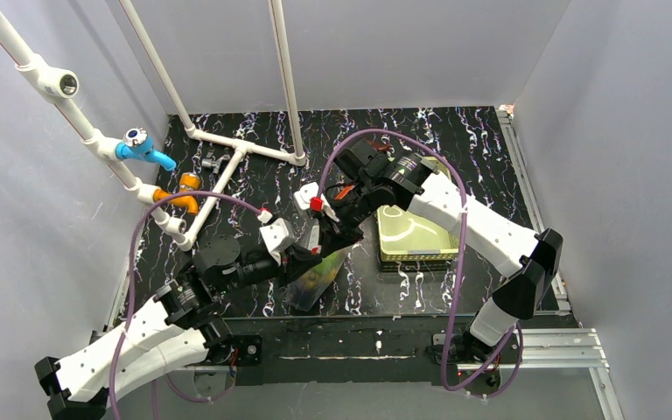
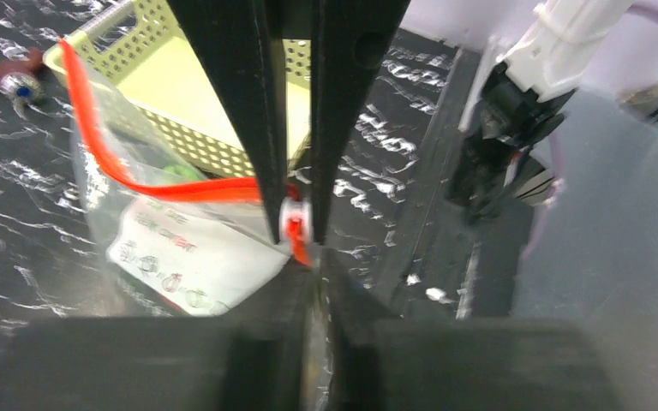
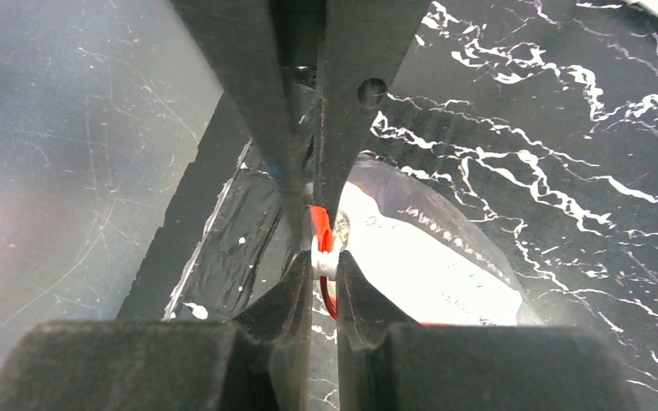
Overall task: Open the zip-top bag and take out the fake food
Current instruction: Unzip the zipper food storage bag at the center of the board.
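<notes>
Where the two pairs of jaws meet, the right gripper (image 3: pixel 312 231) is clenched on the small white slider (image 3: pixel 324 255) at the end of a red-orange zipper strip. The left gripper (image 2: pixel 296 229) has the same slider end between its tips with a thin gap showing, and I cannot tell whether it pinches or has let go. From there the zipper strip (image 2: pixel 163 187) runs along the mouth of the clear, crinkly plastic zip-top bag (image 1: pixel 317 278). The bag slopes down from the grippers toward the black marbled table (image 1: pixel 227 149), just beside the yellow-green perforated plastic basket (image 1: pixel 416 234). The fake food (image 2: pixel 176 171), small plastic fruit and vegetables, is inside the bag, and green and yellow-orange patches show through the film. Opening looks to be the step in hand, with the strip seemingly closed and nothing out yet. The next move calls for one gripper anchoring the bag's corner while the other draws the slider straight along the strip.
</notes>
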Robot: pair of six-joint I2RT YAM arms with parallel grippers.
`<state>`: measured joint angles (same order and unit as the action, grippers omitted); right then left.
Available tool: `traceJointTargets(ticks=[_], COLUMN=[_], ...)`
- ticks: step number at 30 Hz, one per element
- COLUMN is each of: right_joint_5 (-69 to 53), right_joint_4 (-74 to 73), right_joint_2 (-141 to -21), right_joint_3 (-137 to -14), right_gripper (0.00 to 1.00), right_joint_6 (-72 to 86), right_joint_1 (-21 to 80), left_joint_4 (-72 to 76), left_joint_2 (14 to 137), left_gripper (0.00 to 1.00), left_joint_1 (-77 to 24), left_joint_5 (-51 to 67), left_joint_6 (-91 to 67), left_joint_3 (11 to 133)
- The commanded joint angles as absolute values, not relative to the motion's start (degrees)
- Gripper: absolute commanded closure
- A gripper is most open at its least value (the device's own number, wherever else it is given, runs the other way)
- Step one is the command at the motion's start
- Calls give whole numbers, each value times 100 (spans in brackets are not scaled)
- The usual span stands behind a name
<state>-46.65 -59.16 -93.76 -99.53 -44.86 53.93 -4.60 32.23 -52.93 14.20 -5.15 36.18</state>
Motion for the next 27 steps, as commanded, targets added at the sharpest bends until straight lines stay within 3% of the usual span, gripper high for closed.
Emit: traceJointTargets(ticks=[1,10,27], right_joint_5=[-4725,-4558,-4514], right_joint_4=[-5979,-6105,-6137], right_joint_2=[-9338,-9331,-9155], right_joint_3=[-10128,-10271,-10280], right_gripper=[99,99,99], right_joint_6=[-4593,-4767,-4818], right_joint_1=[5361,5148,4817], left_joint_4=[-563,-1354,-1809], left_joint_2=[3376,2656,2751], left_gripper=[100,100,100], left_joint_1=[-5265,-5265,-5265], left_joint_5=[1842,1425,985], left_joint_6=[-198,219,562], left_joint_3=[3921,4056,4453])
